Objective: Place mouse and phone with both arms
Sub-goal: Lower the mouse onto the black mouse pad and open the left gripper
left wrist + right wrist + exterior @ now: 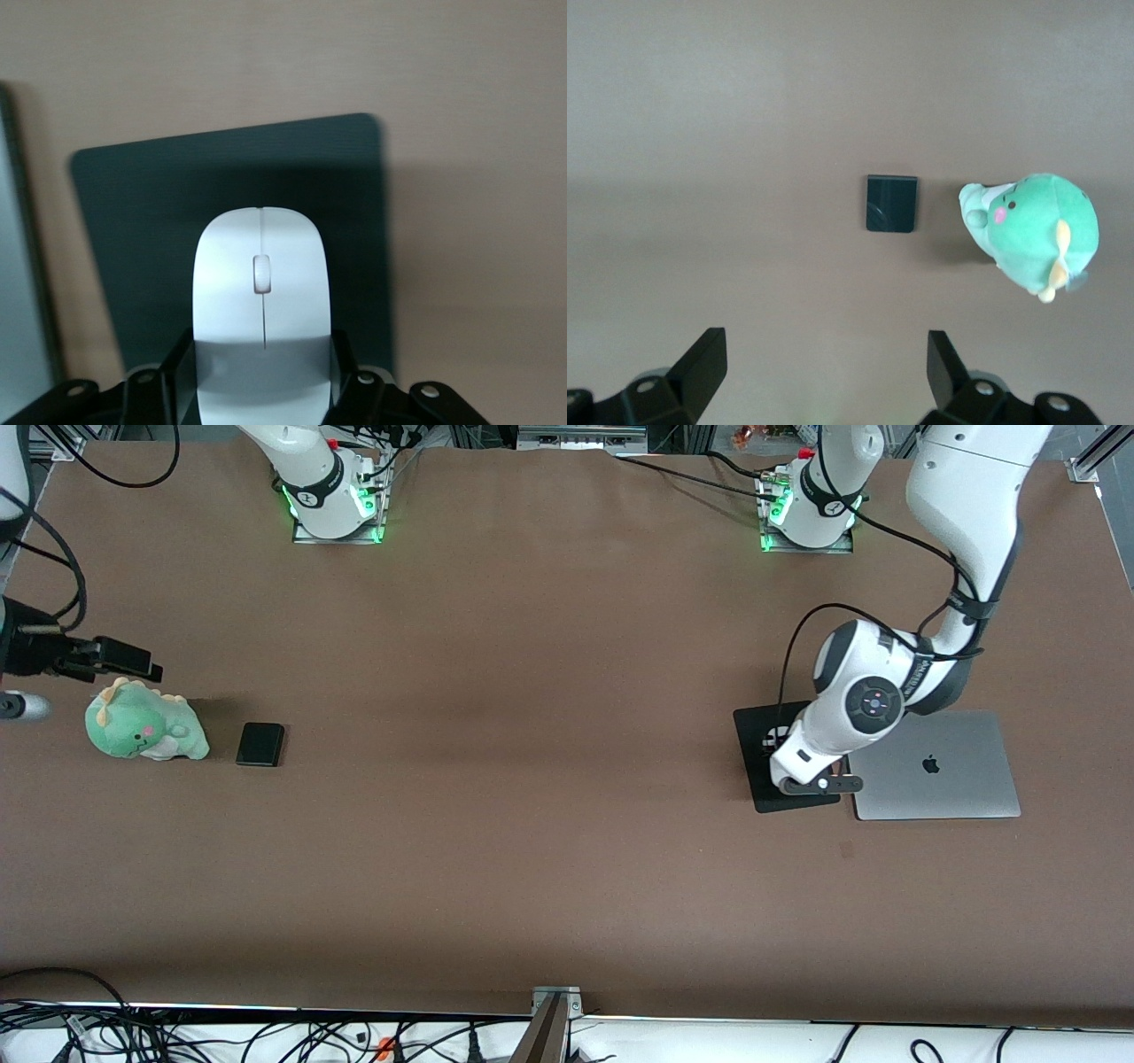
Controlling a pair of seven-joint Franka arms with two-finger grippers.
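The white mouse [261, 292] lies lengthwise between my left gripper's [261, 376] fingers [177, 367], which press on its two sides. It is low over the black pad [142, 221]. In the front view my left arm's wrist [864, 700] hangs over that pad [764, 779] and partly hides the fingers and the mouse. The black phone [260, 744] lies flat on the table toward the right arm's end, and shows in the right wrist view [891, 204]. My right gripper [824, 359] is open and empty, up in the air over bare table beside the phone.
A green plush dinosaur [144, 729] sits beside the phone, toward the right arm's end; it also shows in the right wrist view [1032, 230]. A closed silver laptop [935, 766] lies against the black pad. The brown table [532, 779] stretches between the two groups.
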